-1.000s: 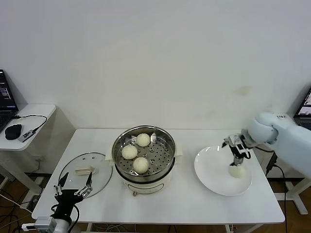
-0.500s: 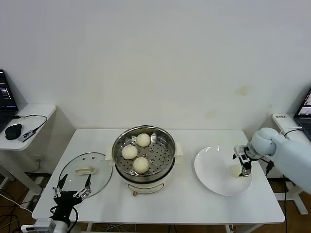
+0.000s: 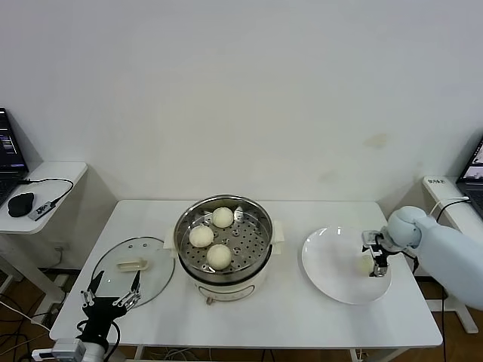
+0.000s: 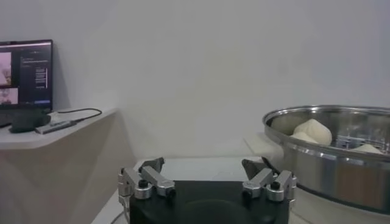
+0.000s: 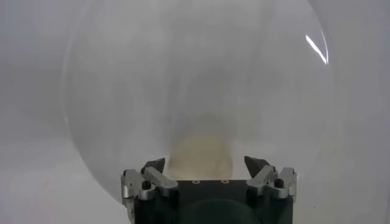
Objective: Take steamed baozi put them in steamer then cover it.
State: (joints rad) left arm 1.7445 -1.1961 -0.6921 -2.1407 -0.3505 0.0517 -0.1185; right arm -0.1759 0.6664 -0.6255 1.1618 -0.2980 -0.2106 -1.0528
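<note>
White counter before you: three baozi sit in the steamer (image 3: 223, 241) at centre, while your right gripper (image 3: 375, 260), jaws apart, seemingly straddles the last baozi (image 3: 365, 264) on the plate (image 3: 332, 273) at right, so close and lift next.

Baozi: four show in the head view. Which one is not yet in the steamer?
The baozi on the white plate, between the right gripper's fingers. The other three already sit on the steamer's perforated tray.

White rounded right arm (image 3: 445, 253), black wrist blocks, silver-hinged dark fingers (image 4: 152, 165)
</note>
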